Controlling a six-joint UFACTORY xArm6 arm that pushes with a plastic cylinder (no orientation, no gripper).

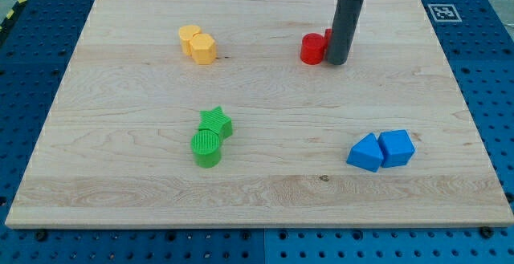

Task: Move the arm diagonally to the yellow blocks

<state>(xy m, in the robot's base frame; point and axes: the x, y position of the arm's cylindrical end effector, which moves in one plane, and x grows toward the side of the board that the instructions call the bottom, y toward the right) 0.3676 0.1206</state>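
Two yellow blocks (pixel 197 44) sit touching each other at the view's upper left of the wooden board (pixel 257 208). My tip (pixel 337 62) is at the view's upper right of centre, far to the right of the yellow blocks. It stands right against a red cylinder block (pixel 312 48), just to that block's right. A second red block (pixel 328 36) is mostly hidden behind the rod.
A green star block (pixel 216 122) and a green cylinder block (pixel 206 148) touch each other at the lower left of centre. Two blue blocks (pixel 381 150) lie together at the lower right. The board rests on a blue perforated table (pixel 490 71).
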